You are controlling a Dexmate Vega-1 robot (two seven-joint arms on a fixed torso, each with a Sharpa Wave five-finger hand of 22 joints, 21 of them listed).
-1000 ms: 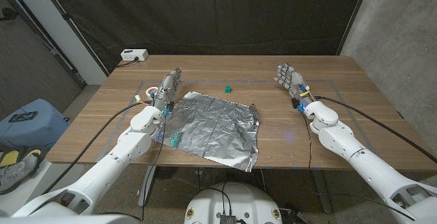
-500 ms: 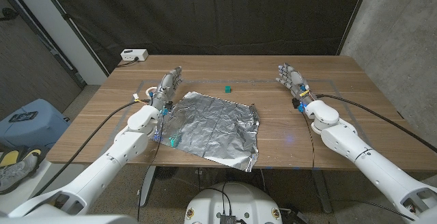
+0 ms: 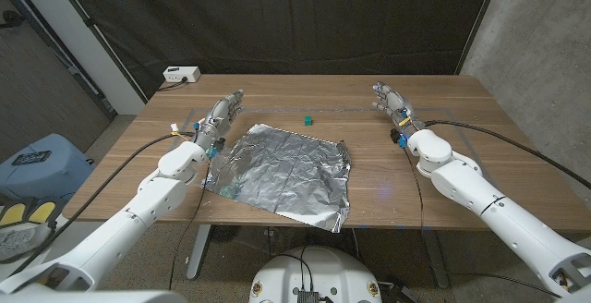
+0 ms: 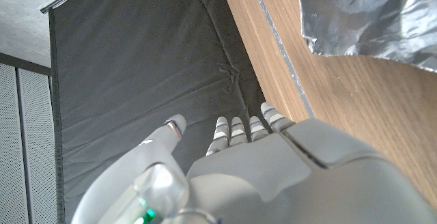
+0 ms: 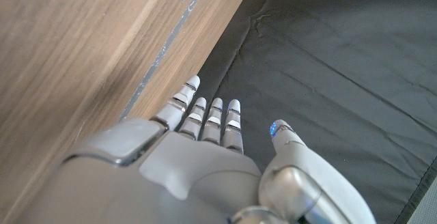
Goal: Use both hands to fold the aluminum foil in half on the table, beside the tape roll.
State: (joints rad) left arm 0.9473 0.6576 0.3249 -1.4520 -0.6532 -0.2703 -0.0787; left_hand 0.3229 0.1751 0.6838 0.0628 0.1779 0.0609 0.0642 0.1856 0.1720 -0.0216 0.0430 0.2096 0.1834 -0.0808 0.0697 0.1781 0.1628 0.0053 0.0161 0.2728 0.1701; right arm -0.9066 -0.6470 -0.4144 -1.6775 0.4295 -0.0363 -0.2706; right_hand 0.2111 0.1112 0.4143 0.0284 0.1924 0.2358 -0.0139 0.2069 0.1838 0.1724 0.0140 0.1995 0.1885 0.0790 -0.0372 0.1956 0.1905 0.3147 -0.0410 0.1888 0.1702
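A crumpled sheet of aluminum foil (image 3: 282, 169) lies spread out on the wooden table (image 3: 443, 169), its near corner reaching the front edge. My left hand (image 3: 220, 116) is just off the foil's far left corner, fingers straight and together, holding nothing. In the left wrist view, that hand (image 4: 273, 162) is a short way from the foil's edge (image 4: 369, 12). My right hand (image 3: 390, 103) is well to the right of the foil near the far side, fingers extended and empty. The right wrist view has this hand (image 5: 198, 142) above bare wood (image 5: 68, 46).
A small green cube (image 3: 307, 119) sits just beyond the foil's far edge. A white box (image 3: 181, 74) with a cable stands at the table's far left corner. Thin tape lines (image 3: 443, 111) mark a rectangle on the tabletop. A black curtain hangs behind the table.
Both hands have crept a little toward the table's far side. The left arm has swung outward to the left, clear of the foil's left edge. The foil has not moved.
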